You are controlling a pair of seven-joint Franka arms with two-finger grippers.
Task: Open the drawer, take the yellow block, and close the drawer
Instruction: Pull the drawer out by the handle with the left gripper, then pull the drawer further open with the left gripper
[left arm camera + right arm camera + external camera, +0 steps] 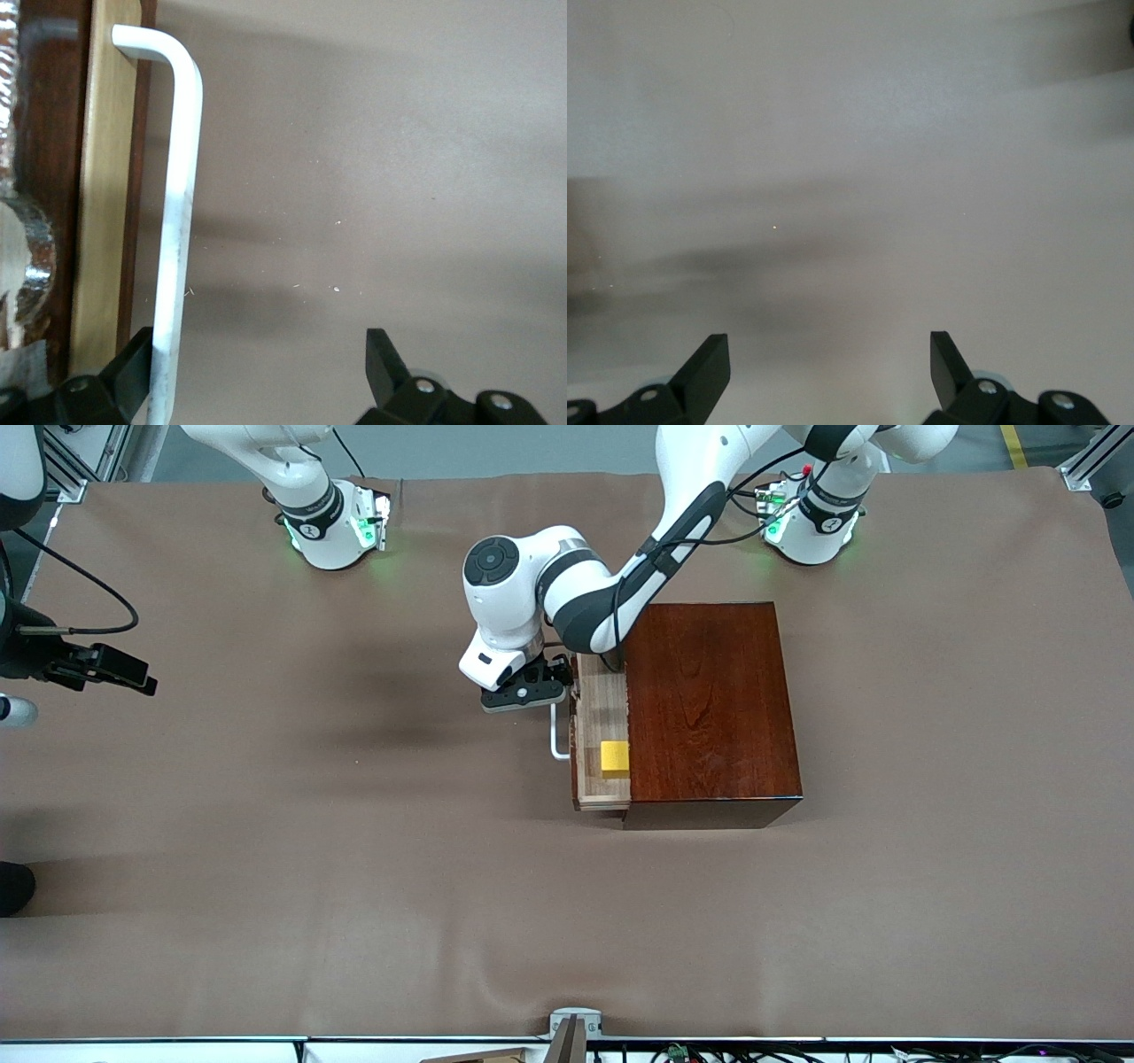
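Drawer (601, 731) part-open to bare the yellow block (615, 755), left tool (529, 693) spread wide beside the handle (173, 230), gripping nothing; right tool (830, 367) waits, equally wide and empty.

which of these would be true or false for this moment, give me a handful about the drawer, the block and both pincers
1. The drawer is pulled partly out of the wooden box. True.
2. The yellow block lies on top of the box. False: it sits inside the drawer, toward the end nearer the front camera.
3. The left pincer is open beside the white handle. True: one finger is against the bar, the other well clear.
4. The right pincer holds the block. False: it is open with nothing between its fingers, over bare table at the right arm's end, where that arm waits.
5. The handle has come off the drawer. False: it is attached to the drawer's front.
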